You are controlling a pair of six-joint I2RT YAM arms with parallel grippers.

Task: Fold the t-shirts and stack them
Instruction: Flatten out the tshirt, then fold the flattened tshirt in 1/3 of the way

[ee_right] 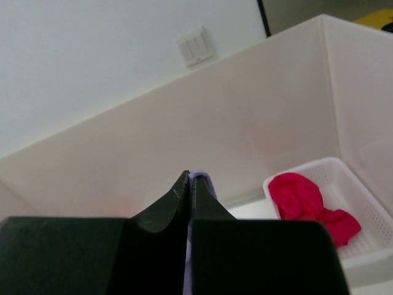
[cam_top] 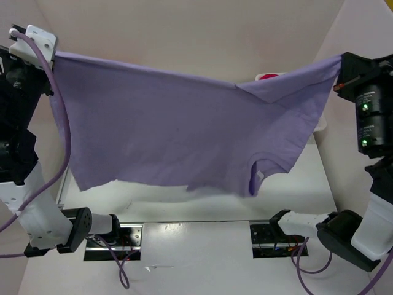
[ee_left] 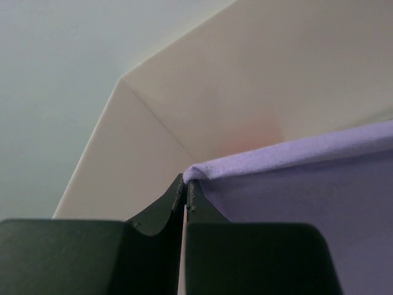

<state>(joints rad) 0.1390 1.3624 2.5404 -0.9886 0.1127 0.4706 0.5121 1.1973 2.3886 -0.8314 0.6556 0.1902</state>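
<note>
A pale lavender t-shirt (cam_top: 178, 126) hangs spread wide in the air between my two arms, above the white table. My left gripper (cam_top: 54, 54) is shut on its upper left corner; in the left wrist view the hem (ee_left: 295, 150) runs off to the right from the gripper (ee_left: 186, 183). My right gripper (cam_top: 338, 61) is shut on the upper right corner, and a sliver of lavender cloth (ee_right: 201, 178) shows at the tips of the right gripper (ee_right: 190, 179). A crimson t-shirt (ee_right: 307, 206) lies crumpled in a white bin (ee_right: 362, 236), mostly hidden behind the held shirt in the top view.
The white perforated bin stands at the back right of the table, near the enclosure's white back wall (ee_right: 153, 147). White walls close in the left, back and right sides. The arm bases (cam_top: 104, 230) sit at the near table edge.
</note>
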